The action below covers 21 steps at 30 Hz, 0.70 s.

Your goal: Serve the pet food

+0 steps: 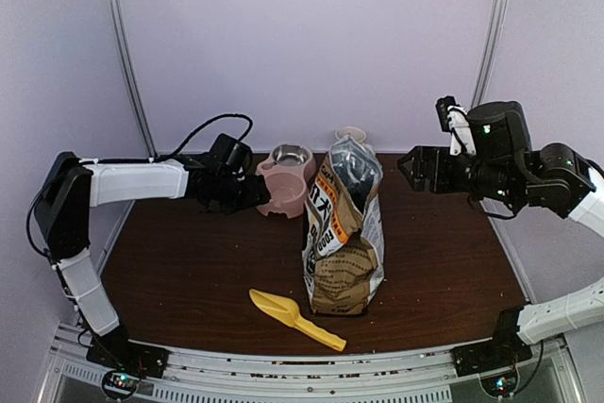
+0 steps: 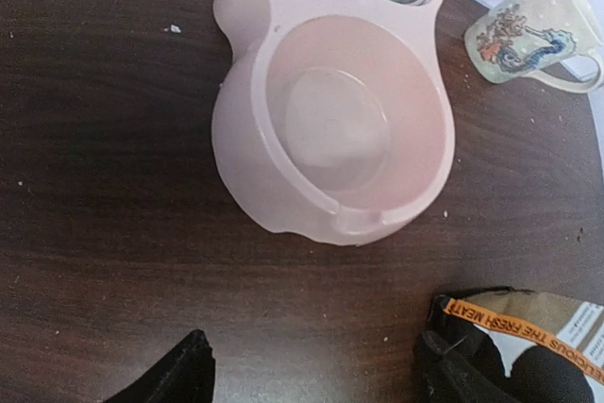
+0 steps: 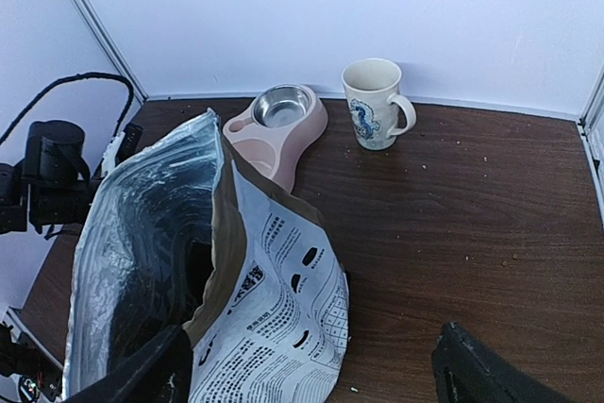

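The left gripper [image 2: 316, 363] hangs released and empty over the table [image 2: 104, 233], just short of the pink bowl [image 2: 236, 139], whose near well is bare. The right gripper [image 1: 408, 169], also spread and holding nothing, hovers beside the open mouth of the bag [image 1: 342, 243]. No pet food shows; presumably it sits deep in the bag. The yellow scoop [image 1: 294, 318] lies untouched in front. Best to steady the bag's rim, grasp the scoop by its handle and carry it level.
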### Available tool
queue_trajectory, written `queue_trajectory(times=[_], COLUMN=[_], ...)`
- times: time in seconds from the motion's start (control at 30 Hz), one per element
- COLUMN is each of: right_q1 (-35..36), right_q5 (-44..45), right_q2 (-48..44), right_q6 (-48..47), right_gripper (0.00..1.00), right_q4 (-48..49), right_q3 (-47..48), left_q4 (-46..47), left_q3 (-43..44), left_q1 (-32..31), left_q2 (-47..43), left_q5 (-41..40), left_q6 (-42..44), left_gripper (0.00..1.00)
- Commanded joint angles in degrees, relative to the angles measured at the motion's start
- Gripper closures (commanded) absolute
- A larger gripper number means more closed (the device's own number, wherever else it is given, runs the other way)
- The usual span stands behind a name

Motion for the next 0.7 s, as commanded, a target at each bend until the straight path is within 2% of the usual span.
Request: queue_trajectory(times=[0.0, 0.37, 0.67], right_q1=[-0.1, -0.2, -0.2], right_q5=[0.5, 0.7, 0.8], right_q2=[-1.8, -5.3, -6.5], right_q6=[0.5, -0.1, 0.2], right_gripper=[0.11, 0.1, 0.09], right_q4=[0.1, -0.6, -0.5], right_q3=[-1.4, -3.5, -3.9], left_q4=[6.5, -0.4, -3.1], left_q3=[3.5, 14.3, 15.7], left_q1=[0.3, 0.4, 1.0], left_q2=[3.5, 14.9, 18.7], left_q5=[-4.3, -6.8, -6.0], left_q6=[-4.5, -5.7, -4.4], left_gripper=[0.25, 0.23, 0.24])
